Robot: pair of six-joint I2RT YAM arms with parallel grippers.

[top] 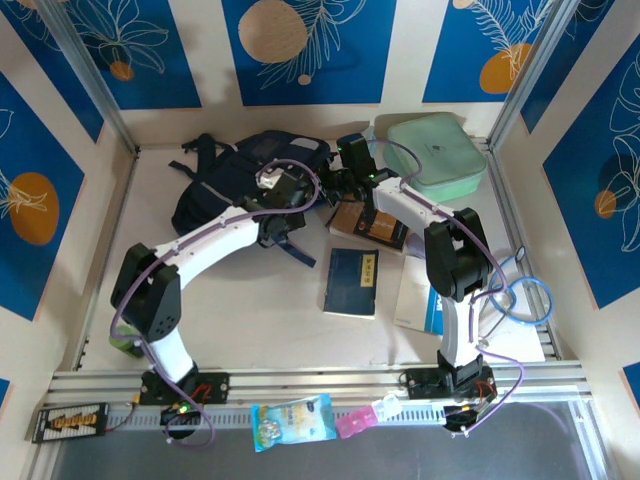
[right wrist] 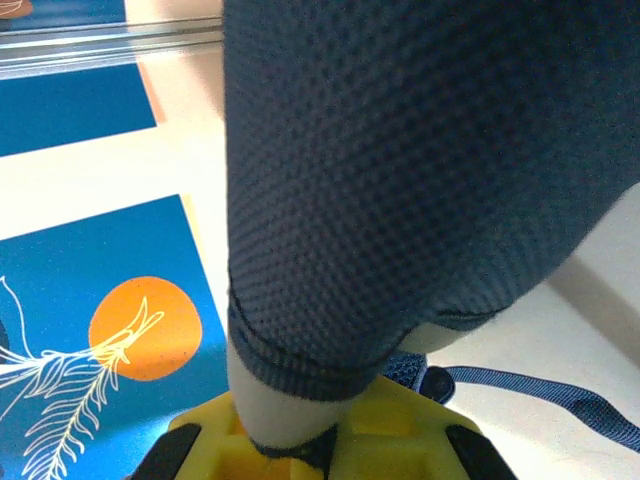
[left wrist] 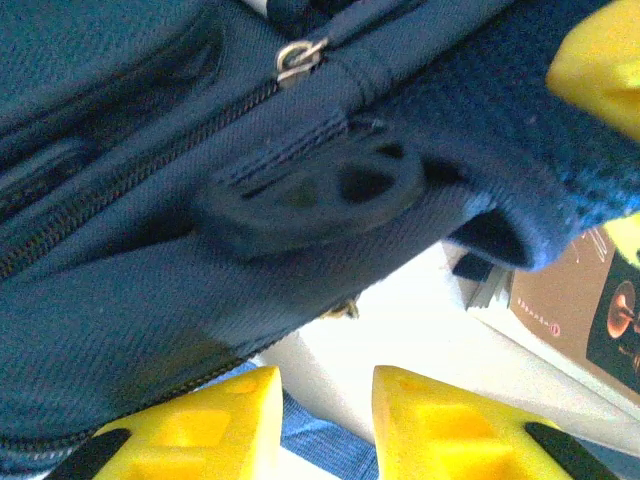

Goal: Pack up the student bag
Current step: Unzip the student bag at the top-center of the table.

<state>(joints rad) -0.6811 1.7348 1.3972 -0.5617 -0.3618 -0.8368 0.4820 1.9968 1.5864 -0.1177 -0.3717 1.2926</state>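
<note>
A dark navy backpack (top: 215, 195) of matt, coarsely woven cloth carries a small shiny metal zip pull (left wrist: 297, 58). Its padded shoulder strap (right wrist: 400, 180) is dimpled mesh fabric. Yellow plastic jaws look smooth and slightly glossy.

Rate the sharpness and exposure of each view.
Top external view: evenly lit and sharp, with only soft shadows on the table. Left wrist view: the student bag sits very close and looks slightly soft, and the table behind it is washed out white. Right wrist view: the bag's mesh strap is crisp mid-frame, and the table beside it is overexposed.
</note>
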